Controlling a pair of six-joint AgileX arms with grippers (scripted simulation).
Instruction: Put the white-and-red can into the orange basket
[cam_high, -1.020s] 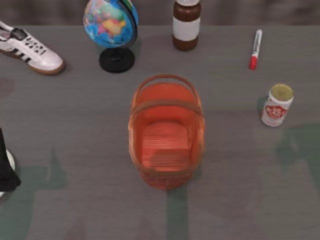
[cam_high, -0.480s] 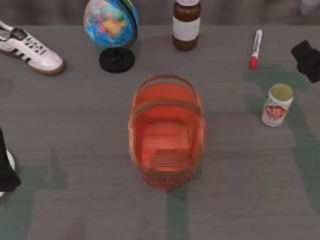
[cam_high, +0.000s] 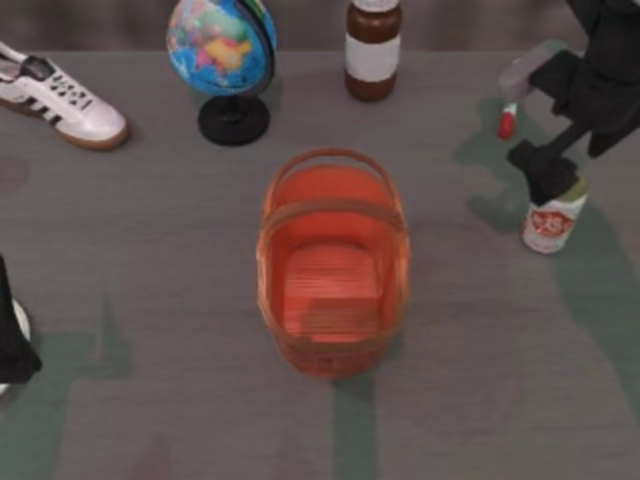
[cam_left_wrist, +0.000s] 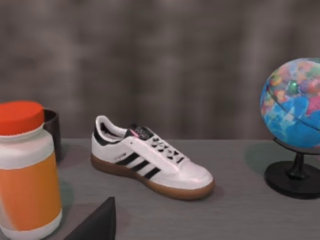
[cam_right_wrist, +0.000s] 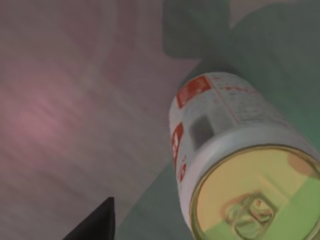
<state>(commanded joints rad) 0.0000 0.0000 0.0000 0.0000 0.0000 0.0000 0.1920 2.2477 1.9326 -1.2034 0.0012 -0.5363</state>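
The right hand (cam_high: 550, 180) hovers directly over the upright can (cam_high: 549, 225), right of the basket (cam_high: 333, 265); whether its fingers are spread, I cannot tell.

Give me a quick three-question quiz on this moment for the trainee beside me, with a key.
1. True or false: the white-and-red can already lies inside the orange basket.
2. Which claw is over the can: A) left claw, B) right claw?
3. Fill in: in the top view, the can stands on the table to the ______ of the basket.

Key:
1. False. It stands upright on the table, apart from the basket, which holds nothing.
2. B. The right arm reaches in from the far right corner; the left arm is parked at the left edge.
3. Right.
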